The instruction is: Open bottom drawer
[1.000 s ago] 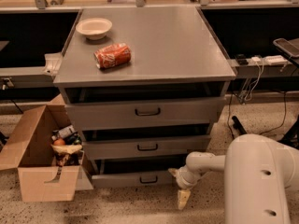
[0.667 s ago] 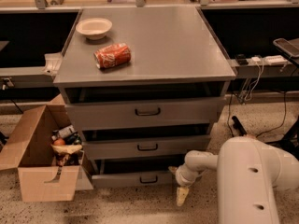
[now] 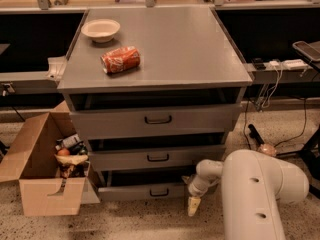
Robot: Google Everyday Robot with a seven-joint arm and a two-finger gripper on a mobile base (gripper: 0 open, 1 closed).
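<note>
The grey cabinet has three drawers. The bottom drawer (image 3: 142,190) is the lowest, narrowest front, with a small dark loop handle (image 3: 159,192); a dark gap shows above its front. My gripper (image 3: 193,205) hangs from the white arm (image 3: 260,194) at the lower right. It points down toward the floor, just right of the bottom drawer's front and right of the handle. It holds nothing that I can see.
An open cardboard box (image 3: 40,171) with clutter stands on the floor left of the cabinet. A white bowl (image 3: 100,30) and a red can (image 3: 120,59) lie on the cabinet top (image 3: 190,49). Cables (image 3: 280,104) hang at the right. The middle drawer (image 3: 158,157) and top drawer (image 3: 158,119) sit above.
The white arm has shifted slightly in the view and the gripper has moved a little to the left and lower beside the bottom drawer. The drawers look the same.
</note>
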